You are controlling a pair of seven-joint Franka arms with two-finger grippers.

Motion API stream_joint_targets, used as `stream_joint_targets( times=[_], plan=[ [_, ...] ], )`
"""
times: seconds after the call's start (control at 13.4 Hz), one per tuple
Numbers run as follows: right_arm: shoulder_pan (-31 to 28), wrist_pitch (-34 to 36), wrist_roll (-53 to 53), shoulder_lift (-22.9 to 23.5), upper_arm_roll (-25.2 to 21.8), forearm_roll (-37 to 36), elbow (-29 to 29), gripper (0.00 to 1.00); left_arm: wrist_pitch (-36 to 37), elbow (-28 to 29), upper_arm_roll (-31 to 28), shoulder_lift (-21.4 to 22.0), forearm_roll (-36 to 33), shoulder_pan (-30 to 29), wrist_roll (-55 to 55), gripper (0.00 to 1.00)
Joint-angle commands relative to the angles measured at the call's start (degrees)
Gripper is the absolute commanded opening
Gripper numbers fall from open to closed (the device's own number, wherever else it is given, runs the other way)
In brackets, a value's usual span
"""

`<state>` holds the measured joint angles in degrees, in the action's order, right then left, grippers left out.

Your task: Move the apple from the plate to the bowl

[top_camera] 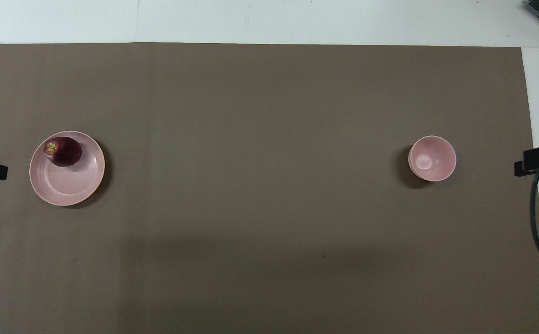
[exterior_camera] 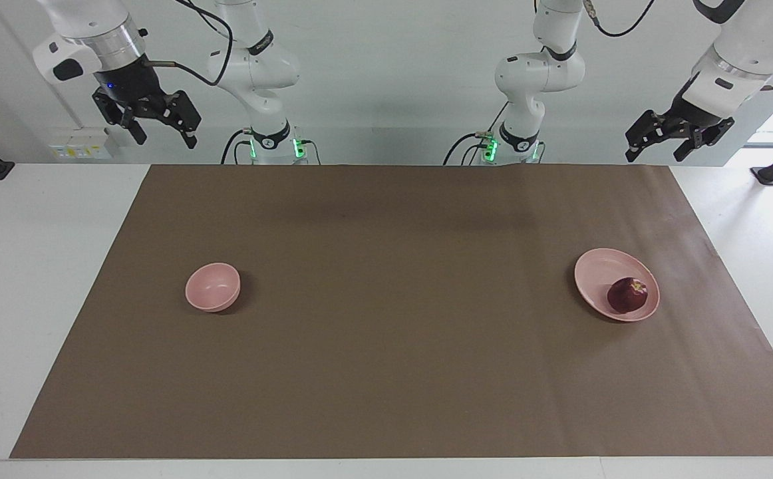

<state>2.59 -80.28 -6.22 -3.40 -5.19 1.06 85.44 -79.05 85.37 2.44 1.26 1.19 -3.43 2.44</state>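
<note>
Facing view: the apple [exterior_camera: 627,295] lies on the plate [exterior_camera: 599,269] toward the left arm's end; the bowl [exterior_camera: 213,287] sits toward the right arm's end. The left gripper [exterior_camera: 662,143] and right gripper [exterior_camera: 160,126] wait raised, jaws apart, holding nothing.

Overhead view: the apple [top_camera: 62,151] rests at the plate's [top_camera: 67,185] edge farther from the robots, well apart from the bowl [top_camera: 432,158].

Even, bright light; soft shadows

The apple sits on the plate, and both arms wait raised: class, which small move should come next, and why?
Probably the left gripper, open, should come down over the apple. It lies on the plate at the left arm's end; the bowl is empty and the right gripper holds nothing.
</note>
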Motion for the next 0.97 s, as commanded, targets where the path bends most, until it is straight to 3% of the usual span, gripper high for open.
stream_joint_targets(
  times=[0.0, 0.6, 0.89],
  plan=[
    [-0.5, -0.2, 2.0, -1.5, -0.2, 0.4, 1.7, 1.0, 0.9, -0.5, -0.2, -0.1, 0.6, 0.1, 0.8, 1.0],
    [-0.5, -0.1, 2.0, -1.5, -0.3, 0.4, 1.7, 1.0, -0.1, -0.4, -0.3, 0.1, 0.6, -0.3, 0.5, 1.0],
    [-0.5, -0.2, 2.0, -1.5, -0.5, 0.4, 1.7, 1.0, -5.8, 3.0, -0.3, -0.1, 0.6, -0.3, 1.2, 1.0]
  ],
)
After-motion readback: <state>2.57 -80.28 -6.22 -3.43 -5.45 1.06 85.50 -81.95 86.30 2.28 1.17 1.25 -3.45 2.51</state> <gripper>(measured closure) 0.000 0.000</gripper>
